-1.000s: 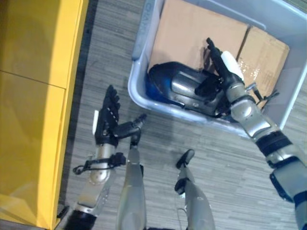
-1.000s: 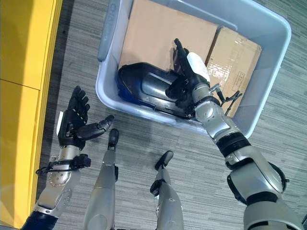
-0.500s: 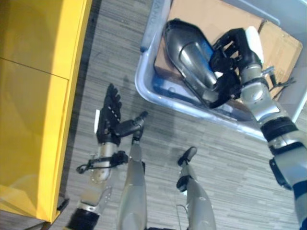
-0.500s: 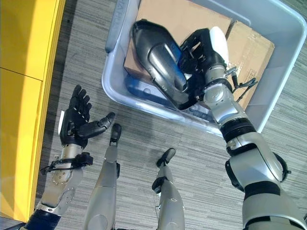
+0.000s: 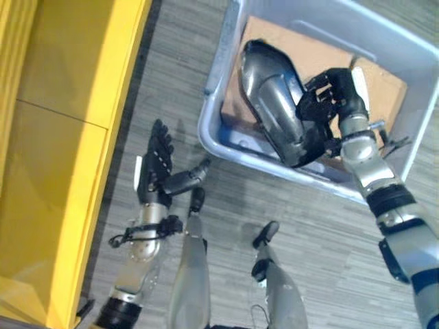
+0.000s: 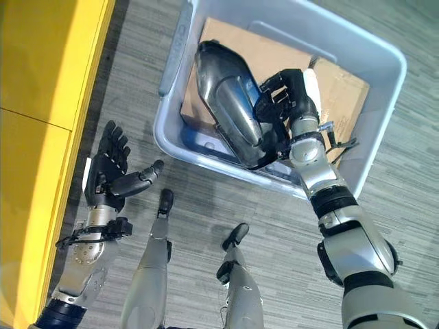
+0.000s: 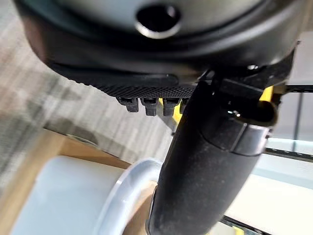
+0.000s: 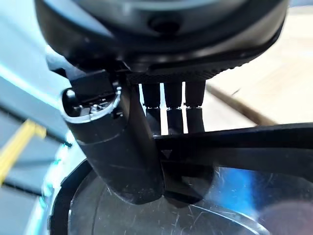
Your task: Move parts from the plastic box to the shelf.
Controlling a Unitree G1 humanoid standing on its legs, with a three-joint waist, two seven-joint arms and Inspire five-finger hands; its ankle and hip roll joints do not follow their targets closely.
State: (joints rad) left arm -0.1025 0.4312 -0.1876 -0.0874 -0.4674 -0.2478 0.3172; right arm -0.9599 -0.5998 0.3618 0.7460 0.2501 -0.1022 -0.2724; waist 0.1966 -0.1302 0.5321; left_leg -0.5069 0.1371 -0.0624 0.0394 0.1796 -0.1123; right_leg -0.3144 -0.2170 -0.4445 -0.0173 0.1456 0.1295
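A large glossy dark grey and black moulded part point(image 5: 274, 110) point(image 6: 233, 103) with a blue patch is lifted above the pale blue plastic box point(image 5: 219, 127) point(image 6: 171, 140). My right hand point(image 5: 329, 103) point(image 6: 288, 99) is shut on its edge, thumb point(image 8: 122, 147) on one side and fingers point(image 8: 168, 105) curled over the rim of the part point(image 8: 234, 142). My left hand point(image 5: 156, 164) point(image 6: 110, 168) hangs open over the floor, left of the box, holding nothing. The yellow shelf point(image 5: 62, 137) point(image 6: 41, 103) stands along the left side.
Brown cardboard point(image 5: 305, 44) point(image 6: 274, 48) lines the bottom of the box. Grey plank flooring point(image 5: 164, 82) lies between the shelf and the box, and in front of the box.
The right hand has carried the part a little higher. The whole picture has shifted, so the camera moved. The left hand keeps its pose.
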